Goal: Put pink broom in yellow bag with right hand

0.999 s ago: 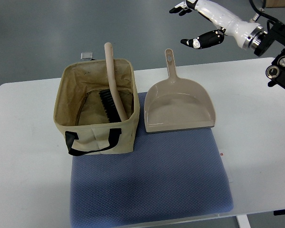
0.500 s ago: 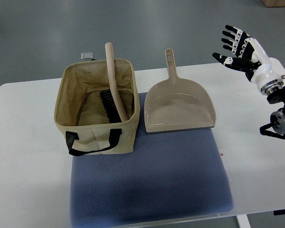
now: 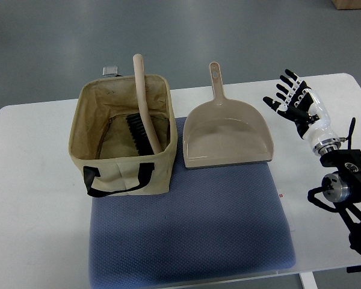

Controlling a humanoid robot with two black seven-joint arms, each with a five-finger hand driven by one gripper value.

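Setting: grey floor lay behind a white counter [image 3: 36, 198], with a blue mat [image 3: 192, 229] spread over its front half.
Broom: the broom [image 3: 143, 105] stood inside the bag, bristle head down on the bag's floor and its handle leaning out past the back rim; being longer than the bag is deep, it could only rest tilted like this.
Bag: the bag [image 3: 123, 171] looked tan rather than yellow; it sat open-topped on the mat's left rear corner, black handle hanging at its front wall, mouth wide enough to take the broom.
Dustpan: a matching dustpan [image 3: 227, 135] lay flat just right of the bag, handle pointing away, apparently not needed.
Right hand: the right hand [image 3: 295, 102] hovered over the counter's right side, well apart from the bag, fingers [image 3: 286, 81] spread and holding nothing.
Left hand: none showed.
Progress: judged complete, since the broom already rested in the bag and the hand was clear of it.
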